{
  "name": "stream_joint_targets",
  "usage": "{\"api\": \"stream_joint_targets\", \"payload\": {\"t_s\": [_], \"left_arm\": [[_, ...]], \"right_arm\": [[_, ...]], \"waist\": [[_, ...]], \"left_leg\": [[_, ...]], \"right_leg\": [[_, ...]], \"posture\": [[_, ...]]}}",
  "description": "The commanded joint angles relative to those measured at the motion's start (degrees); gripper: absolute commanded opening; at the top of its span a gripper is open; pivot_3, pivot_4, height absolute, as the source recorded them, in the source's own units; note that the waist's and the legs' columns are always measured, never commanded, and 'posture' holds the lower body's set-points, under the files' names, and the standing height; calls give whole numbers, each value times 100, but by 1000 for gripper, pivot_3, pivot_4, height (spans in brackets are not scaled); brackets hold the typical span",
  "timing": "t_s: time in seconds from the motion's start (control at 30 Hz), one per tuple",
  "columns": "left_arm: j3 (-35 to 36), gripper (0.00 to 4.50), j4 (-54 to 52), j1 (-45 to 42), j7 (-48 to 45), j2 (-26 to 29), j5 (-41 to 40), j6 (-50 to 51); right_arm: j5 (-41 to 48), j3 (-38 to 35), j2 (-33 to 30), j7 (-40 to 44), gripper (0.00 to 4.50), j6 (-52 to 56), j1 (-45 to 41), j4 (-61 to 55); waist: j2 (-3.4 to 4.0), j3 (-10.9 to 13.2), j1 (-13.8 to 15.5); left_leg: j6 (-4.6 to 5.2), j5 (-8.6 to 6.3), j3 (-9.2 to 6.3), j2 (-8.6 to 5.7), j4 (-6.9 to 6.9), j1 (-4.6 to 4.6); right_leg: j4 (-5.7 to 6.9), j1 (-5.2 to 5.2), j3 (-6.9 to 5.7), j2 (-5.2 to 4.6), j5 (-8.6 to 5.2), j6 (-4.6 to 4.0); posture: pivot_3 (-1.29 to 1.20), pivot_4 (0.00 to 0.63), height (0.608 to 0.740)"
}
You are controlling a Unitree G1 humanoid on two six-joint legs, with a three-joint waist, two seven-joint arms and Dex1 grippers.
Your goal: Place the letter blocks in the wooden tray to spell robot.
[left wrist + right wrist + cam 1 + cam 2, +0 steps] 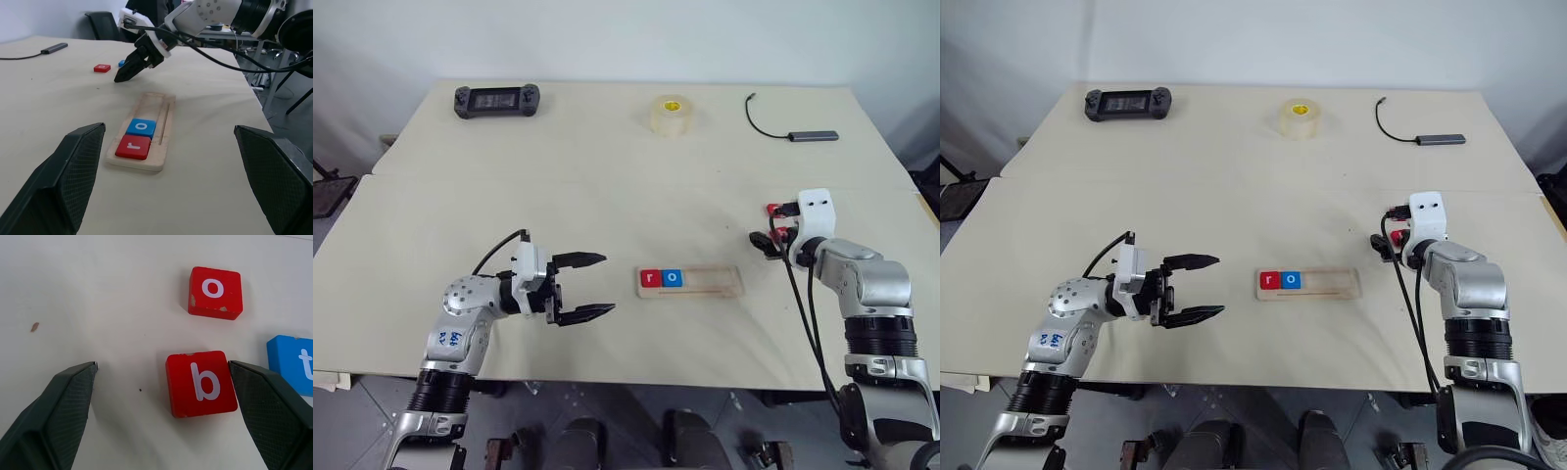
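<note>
1. Wooden tray lies mid-table between the two arms. Red "r" tile and blue "o" tile sit side by side at its left end; the other slots are bare.
2. Step in hand, as I judge it: fetching the third letter. Red "b" tile lies flat on the table off to the robot's right, well apart from the tray. Red "o" tile is near it, blue "t" tile just beside it.
3. Right gripper is spread wide, holding nothing. The "b" tile sits between its fingers, off-centre: one finger looks just against the tile's edge, the other stands well clear.
4. Next move calls for centring on the "b", lowering, then closing without nudging the "t" alongside.
5. Left gripper hovers left of the tray, fingers parted, empty, pointing towards it.
6. Risk: an off-centre close could skew or push the tile.
</note>
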Motion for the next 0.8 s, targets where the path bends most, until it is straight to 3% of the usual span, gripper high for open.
{"api": "stream_joint_targets", "payload": {"t_s": [0.03,0.13,0.37,0.6,0.8], "left_arm": [[137,4500,-223,65,24,25,-162,-106],[184,4500,-256,81,51,11,-205,-129],[212,4500,-288,36,164,-78,-299,-171],[198,4500,-282,-109,304,-236,-348,-185],[153,4500,-182,-254,264,-258,-373,-142]], "right_arm": [[16,-137,-129,68,4449,27,-48,156],[84,-223,-134,83,3821,110,-73,217],[80,-297,-253,81,1520,229,9,97],[334,-816,-326,-127,1470,1198,478,-1435],[626,-1433,407,-642,1470,2756,1483,-3831]], "waist": [[0,0,0],[0,0,1],[0,0,22],[0,0,24],[1,0,13]], "left_leg": [[0,0,-1,0,0,0],[0,0,-1,0,0,0],[1,0,-4,-4,2,0],[0,0,-9,-3,-2,-5],[-2,-1,-10,6,-9,-6]], "right_leg": [[0,0,0,0,0,0],[0,1,0,-1,0,0],[-2,4,-4,-6,0,0],[-9,3,-7,-8,0,0],[-21,2,-5,-14,0,0]], "posture": [[0,150,740],[0,150,740],[0,150,740],[0,150,740],[0,150,740]]}}
